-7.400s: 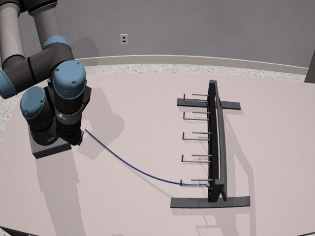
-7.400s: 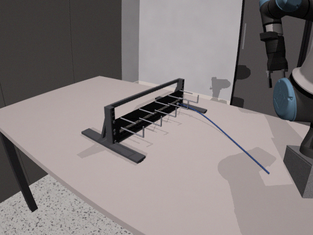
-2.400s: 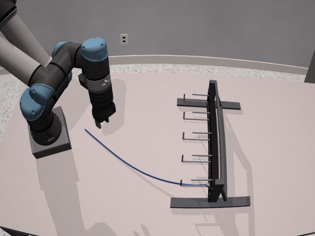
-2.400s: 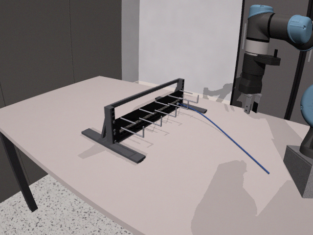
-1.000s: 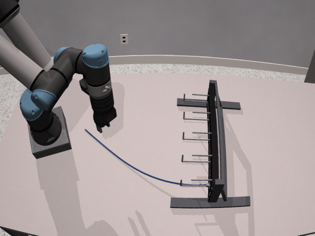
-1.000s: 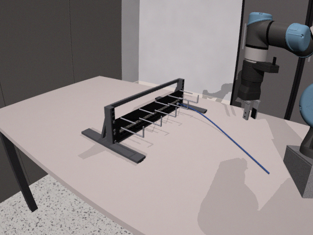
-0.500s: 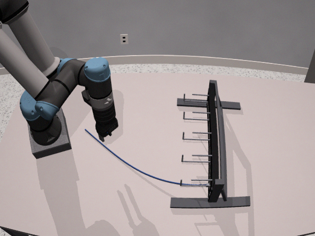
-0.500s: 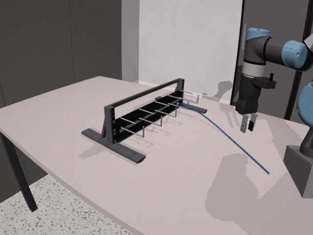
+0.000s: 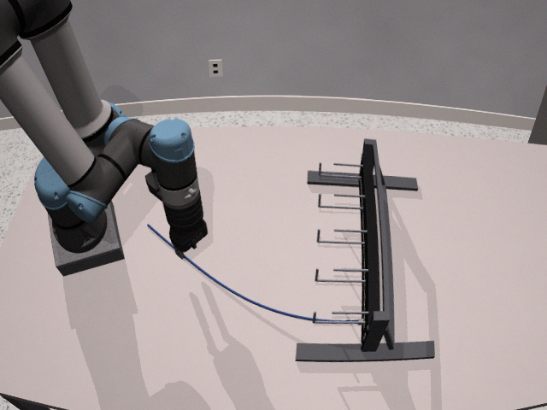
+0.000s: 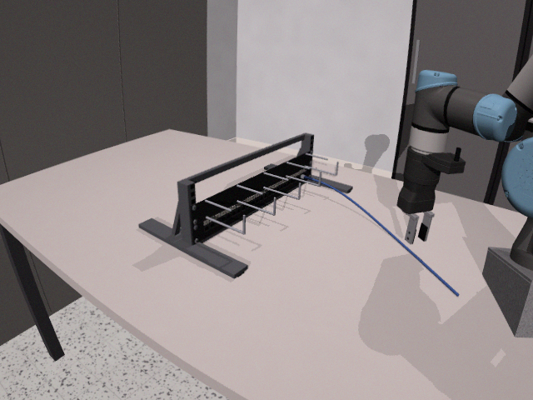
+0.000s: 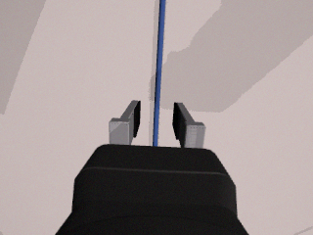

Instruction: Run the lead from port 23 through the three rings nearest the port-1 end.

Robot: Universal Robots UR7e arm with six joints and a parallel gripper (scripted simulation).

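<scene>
Hovering over the blue lead (image 9: 238,295) (image 10: 378,223) (image 11: 158,59) near its free end, the gripper (image 9: 186,250) (image 10: 417,239) (image 11: 156,113) has parted fingers, holding nothing; best to descend straight, keep the lead centred, close gently, and leave slack so the loose rack (image 9: 385,229) (image 10: 249,157) stays put; the lead slopes from its port across a pale pinkish table (image 9: 247,375) (image 10: 266,327) (image 11: 73,98); a grey wall (image 9: 308,53) stands beyond.

We see a speckled pale floor (image 9: 282,118) (image 10: 52,331), a grey wall (image 9: 331,48) with a two-slot outlet (image 9: 215,68), and dark panels (image 10: 60,68).
</scene>
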